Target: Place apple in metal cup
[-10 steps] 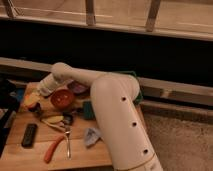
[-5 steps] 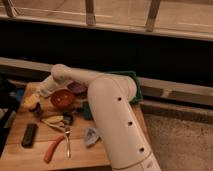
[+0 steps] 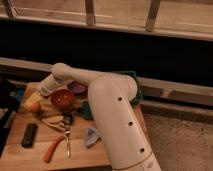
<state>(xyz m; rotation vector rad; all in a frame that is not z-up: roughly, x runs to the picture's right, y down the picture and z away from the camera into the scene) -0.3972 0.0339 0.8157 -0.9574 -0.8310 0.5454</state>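
My gripper (image 3: 36, 100) is at the left end of the wooden table (image 3: 30, 155), just left of the red-brown bowl (image 3: 62, 98). A small orange-yellow round thing, which looks like the apple (image 3: 32, 105), is right at the gripper's tip, low over the table. I cannot tell whether it is held or only touched. A small dark round object (image 3: 68, 118) stands in front of the bowl. It may be the metal cup, but I cannot be sure.
A purple dish (image 3: 77, 87) is behind the bowl and a green basket (image 3: 136, 85) is at the back right. A black block (image 3: 29, 134), an orange curved thing, a silver fork, a pale yellow item (image 3: 52, 121) and a light blue cloth (image 3: 92, 136) lie nearer. My white arm (image 3: 117, 125) covers the table's right side.
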